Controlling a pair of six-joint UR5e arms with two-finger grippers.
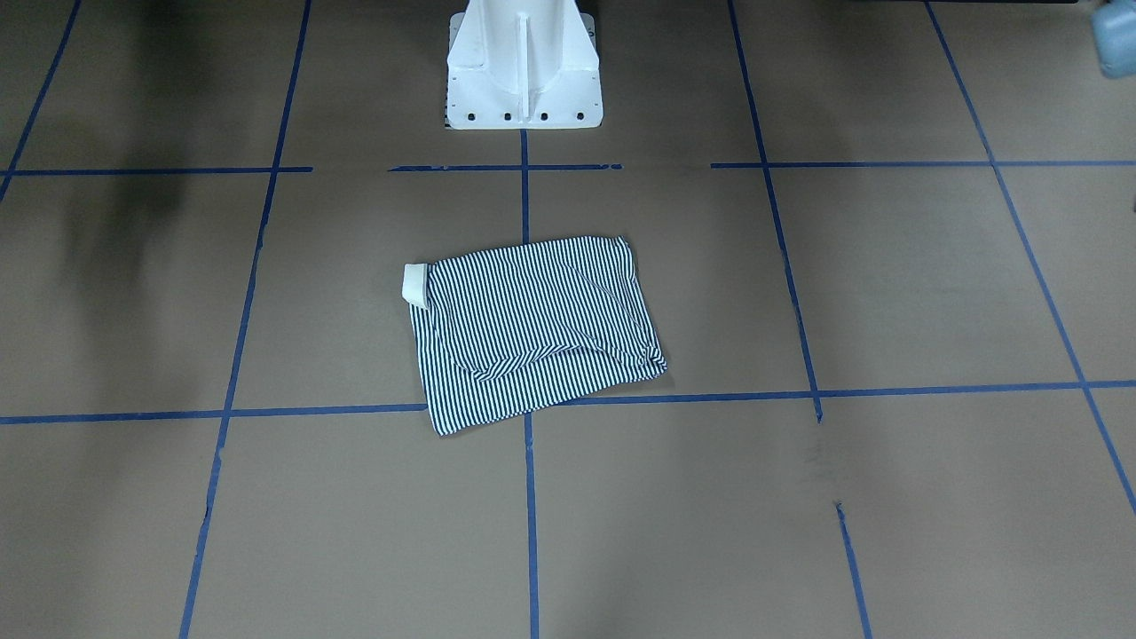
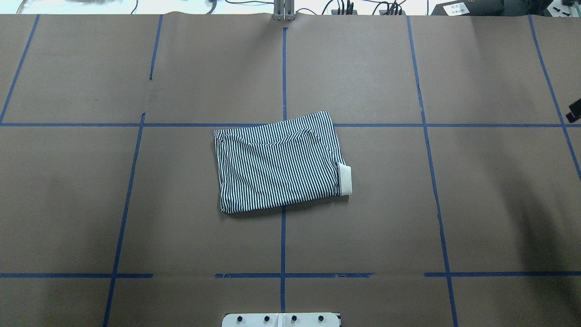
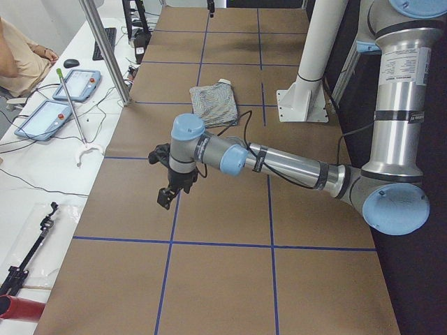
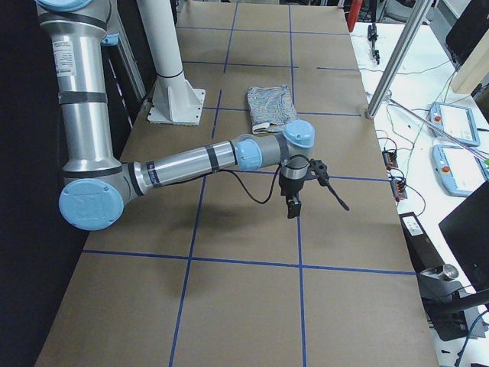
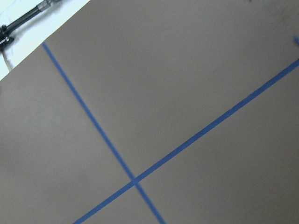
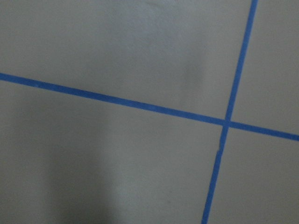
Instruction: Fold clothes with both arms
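Note:
The striped polo shirt (image 1: 532, 333) lies folded into a compact rectangle at the table's middle, with its white collar (image 1: 415, 284) sticking out of one end. It also shows in the overhead view (image 2: 279, 163) and both side views (image 3: 213, 103) (image 4: 271, 105). No gripper touches it. My left gripper (image 3: 167, 195) hangs above bare paper far to the shirt's left; it is open. My right gripper (image 4: 294, 202) hangs above bare paper far to the shirt's right, and only a black tip (image 2: 574, 110) shows overhead. The right wrist view shows only paper and tape; the left also shows a bench edge with a black tool.
Brown paper with a blue tape grid (image 2: 283, 68) covers the table. The white pedestal base (image 1: 524, 71) stands at the robot's edge. Side benches hold tablets (image 3: 42, 118), cables and a metal pole (image 4: 397, 61). An operator (image 3: 17, 56) sits at the left end.

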